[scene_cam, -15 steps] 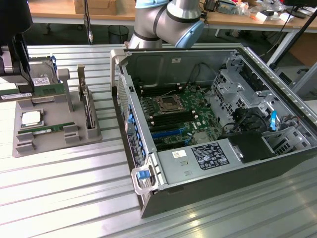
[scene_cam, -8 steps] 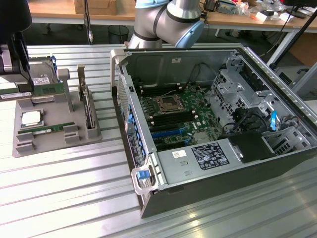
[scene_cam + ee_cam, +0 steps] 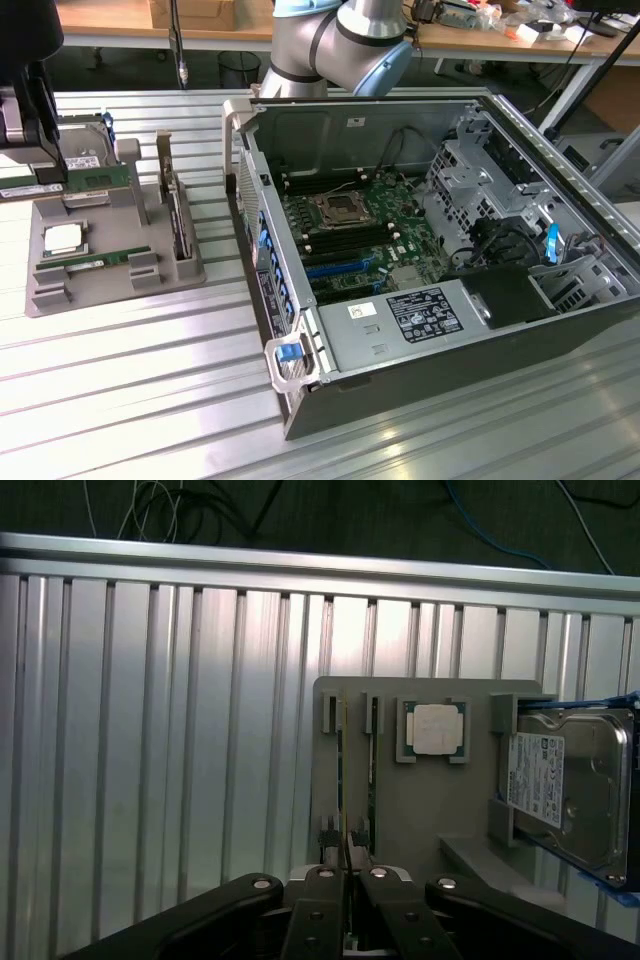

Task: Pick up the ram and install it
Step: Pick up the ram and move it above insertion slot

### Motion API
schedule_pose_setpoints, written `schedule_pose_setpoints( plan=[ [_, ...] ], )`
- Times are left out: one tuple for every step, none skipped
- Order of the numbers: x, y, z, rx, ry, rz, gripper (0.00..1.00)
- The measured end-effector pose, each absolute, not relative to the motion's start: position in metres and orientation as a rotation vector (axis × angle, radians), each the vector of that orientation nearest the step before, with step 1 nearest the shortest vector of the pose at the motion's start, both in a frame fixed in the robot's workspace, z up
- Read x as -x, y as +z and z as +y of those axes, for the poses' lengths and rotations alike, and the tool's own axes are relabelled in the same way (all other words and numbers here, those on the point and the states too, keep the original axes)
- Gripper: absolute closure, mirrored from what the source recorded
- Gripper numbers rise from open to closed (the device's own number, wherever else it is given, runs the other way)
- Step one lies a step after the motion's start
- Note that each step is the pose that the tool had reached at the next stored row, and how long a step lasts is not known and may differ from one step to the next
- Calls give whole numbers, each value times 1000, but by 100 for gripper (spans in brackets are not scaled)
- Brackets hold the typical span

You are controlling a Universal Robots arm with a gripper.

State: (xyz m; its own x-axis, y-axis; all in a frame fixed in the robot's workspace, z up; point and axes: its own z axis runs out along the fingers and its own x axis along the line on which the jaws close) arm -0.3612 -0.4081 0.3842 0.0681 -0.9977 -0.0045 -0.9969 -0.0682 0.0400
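Thin green ram (image 3: 98,178), black pincer (image 3: 346,868)

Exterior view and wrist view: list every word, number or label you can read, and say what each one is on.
No text reads clearly in either view.
Black label on the power supply cover of the computer case: print too small.
White sticker beside it: blurred.
Pale sticker on the case's back wall: blurred.
White label on the hard drive: too small.
Tiny label on the front ram stick: too small.
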Motion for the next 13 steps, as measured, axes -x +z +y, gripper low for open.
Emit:
schedule_pose_setpoints(
  plan=[
    [361,385,-408,-2276,-48,-2126,88],
    [361,385,-408,-2277,-48,-2126,88],
    [361,385,-408,-2277,-48,-2126,88],
    [361,386,-408,-2276,-48,-2126,88],
    [361,386,-408,-2277,-48,-2126,88],
    [361,386,-408,-2276,-48,-2126,88],
    [361,387,-408,-2276,-48,-2126,88],
    [361,387,-408,-2277,-48,-2126,88],
    [361,387,-408,-2277,-48,-2126,88],
    [361,387,-408,-2277,-48,-2126,88],
    [361,387,-408,-2277,-48,-2126,88],
    [361,388,-408,-2277,-48,-2126,88],
    [361,388,-408,-2277,-48,-2126,88]
  ],
)
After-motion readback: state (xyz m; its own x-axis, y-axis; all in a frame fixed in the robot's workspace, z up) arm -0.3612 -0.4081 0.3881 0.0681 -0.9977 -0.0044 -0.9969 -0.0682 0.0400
